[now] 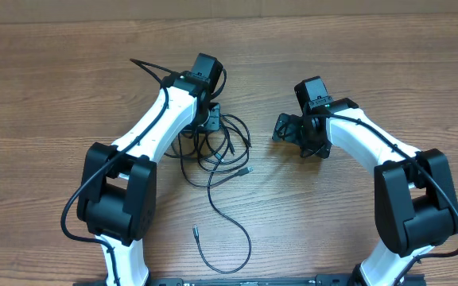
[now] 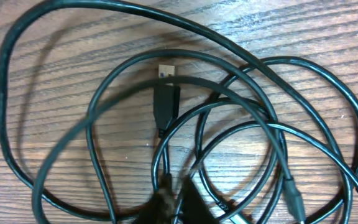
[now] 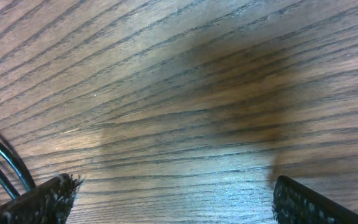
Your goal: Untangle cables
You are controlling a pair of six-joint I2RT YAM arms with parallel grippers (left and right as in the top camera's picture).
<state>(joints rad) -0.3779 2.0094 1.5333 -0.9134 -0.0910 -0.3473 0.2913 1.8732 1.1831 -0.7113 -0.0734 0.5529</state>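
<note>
Overhead, your tangle of thin black flexible cables (image 1: pixel 213 149) sits right under the left gripper (image 1: pixel 211 121), which is pinched nearly shut, apparently on a strand at the knot's far edge. The right gripper (image 1: pixel 293 131) hangs spread wide, holding nothing, and the knot lies off toward the other arm. A silver-tipped plug (image 1: pixel 247 170) pokes out its way, so that's the near end for your right arm. One long loose tail runs toward the base, and the brown wooden table (image 1: pixel 356 63) gives room all round.
</note>
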